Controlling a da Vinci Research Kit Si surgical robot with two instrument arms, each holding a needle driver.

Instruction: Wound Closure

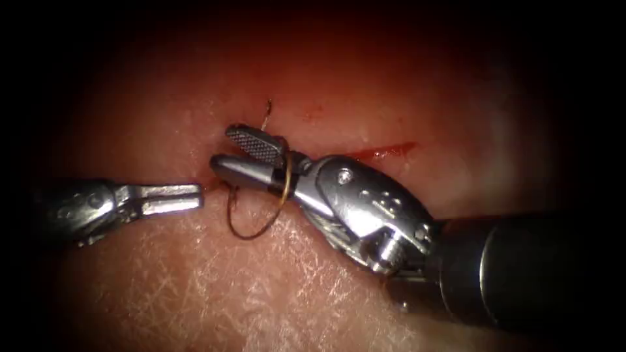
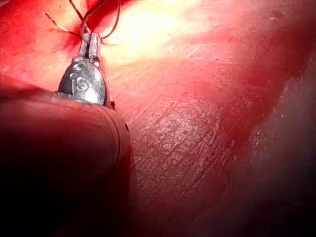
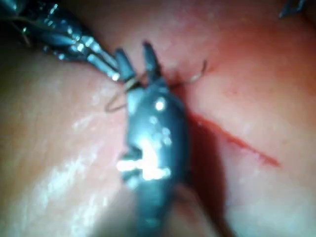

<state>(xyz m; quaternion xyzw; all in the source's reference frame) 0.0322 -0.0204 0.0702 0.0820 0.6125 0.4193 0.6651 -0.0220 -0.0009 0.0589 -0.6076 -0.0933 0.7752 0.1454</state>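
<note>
The tissue [image 1: 313, 280] is the largest item: soft, moist pork belly that looks yielding and probably slippery, with a thin cut [image 1: 385, 152] marked by red fluid running to the right of centre.

The right end effector [image 1: 225, 148] enters from the right and sits at the left end of the cut. Its jaws stand clearly apart, and a loop of suture thread passes around them near their hinge; whether they press on it cannot be told, and no firm grip is visible.

The left end effector [image 1: 195, 197] lies left of the cut, near the thread but apart from it. Its jaws appear closed or nearly so, and they hold nothing.

The suture [image 1: 284, 186] is a thin curved thread, judged flexible, light and slick; a hold on its curve seems soundest. One end [image 1: 268, 107] stands up above the right end effector; the arc dips towards the tissue below it, and entry into the tissue cannot be confirmed.
</note>
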